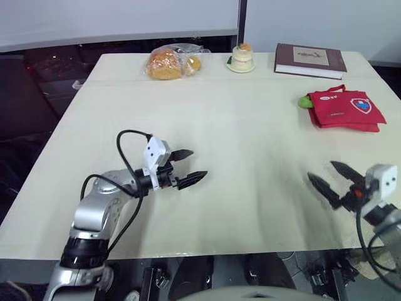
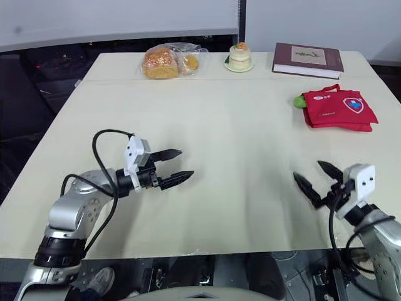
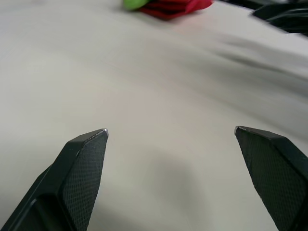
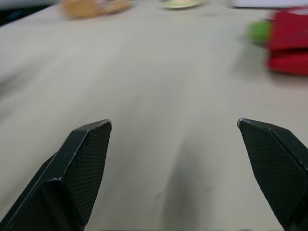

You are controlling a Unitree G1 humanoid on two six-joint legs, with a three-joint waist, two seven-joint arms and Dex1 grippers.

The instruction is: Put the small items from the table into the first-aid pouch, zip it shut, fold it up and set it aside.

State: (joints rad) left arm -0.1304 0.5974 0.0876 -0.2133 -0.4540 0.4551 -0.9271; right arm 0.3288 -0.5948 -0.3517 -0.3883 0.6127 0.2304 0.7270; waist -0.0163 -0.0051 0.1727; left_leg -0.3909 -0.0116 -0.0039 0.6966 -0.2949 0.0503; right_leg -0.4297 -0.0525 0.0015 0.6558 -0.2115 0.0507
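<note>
- on the far right of the pale table (image 1: 250, 135), the red first-aid pouch (image 1: 346, 108) is seen lying flat and folded over, with a white badge facing up; whether its zip is closed cannot be told.
- a small green item (image 1: 305, 101) is seen touching the pouch's edge on the robot's left side; whether it is tucked into the pouch or merely lies against it cannot be told.
- the left gripper (image 1: 198, 164) is held low over the near-left part of the table and is pointed toward the robot's right.
- its two black fingers (image 3: 84, 168) are spread wide, with nothing held; bare tabletop is seen between them in the left wrist view.
- the right gripper (image 1: 321, 171) is held over the near-right part of the table, close to the front edge, and is pointed toward the middle of the table.
- its fingers (image 4: 82, 163) are likewise spread wide, and nothing is gripped.
- both grippers are kept well apart from the pouch and from each other.
- along the far edge a clear bag of bread (image 1: 170, 63), a small cake on a plate (image 1: 242, 58) and a dark red book (image 1: 310, 60) are set in a row.
- the book is placed near the pouch, farther from the robot, without touching it.
</note>
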